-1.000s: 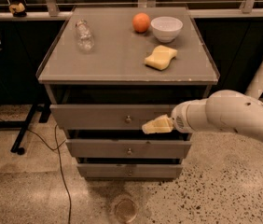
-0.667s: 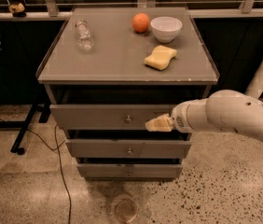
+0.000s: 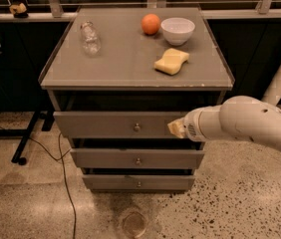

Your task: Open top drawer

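Note:
The top drawer (image 3: 100, 124) is the widest grey front of the three, just under the table top, with a small round metal knob (image 3: 137, 127) at its centre. Its front stands slightly forward of the two drawers below. My gripper (image 3: 175, 128), tan-tipped on a thick white arm (image 3: 250, 126), reaches in from the right. It sits in front of the right part of the top drawer's front, level with the knob and a short way to its right, not touching the knob.
Below are the middle drawer (image 3: 138, 159) and bottom drawer (image 3: 138, 182). On the table top lie a clear bottle (image 3: 89, 37), an orange (image 3: 151, 24), a white bowl (image 3: 178, 30) and a yellow sponge (image 3: 172, 61). A black cable (image 3: 67, 183) runs across the floor at left.
My gripper has closed most of the way, staying in place in front of the top drawer. The drawers and the things on the table have not moved.

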You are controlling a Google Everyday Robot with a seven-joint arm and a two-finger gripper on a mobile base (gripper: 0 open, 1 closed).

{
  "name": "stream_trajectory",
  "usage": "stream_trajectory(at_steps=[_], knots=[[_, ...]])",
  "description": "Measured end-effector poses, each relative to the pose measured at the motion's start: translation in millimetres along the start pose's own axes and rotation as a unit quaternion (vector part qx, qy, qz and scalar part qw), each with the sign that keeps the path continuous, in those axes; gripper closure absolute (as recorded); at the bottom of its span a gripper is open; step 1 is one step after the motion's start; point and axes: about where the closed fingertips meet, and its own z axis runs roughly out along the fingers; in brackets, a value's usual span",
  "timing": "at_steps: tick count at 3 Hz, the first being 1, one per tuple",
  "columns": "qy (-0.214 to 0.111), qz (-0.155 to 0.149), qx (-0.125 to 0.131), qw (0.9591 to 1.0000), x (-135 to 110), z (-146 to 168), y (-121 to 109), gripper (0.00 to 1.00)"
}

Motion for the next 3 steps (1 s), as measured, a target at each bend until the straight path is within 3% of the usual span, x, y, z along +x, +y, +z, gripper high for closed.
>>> stream_trajectory(at_steps=[1,3], knots=[[0.000,0.000,0.000,1.0000,0,0,0,0.99],[-0.047,0.052,0.041,0.9967,6,21,-20,1.00]])
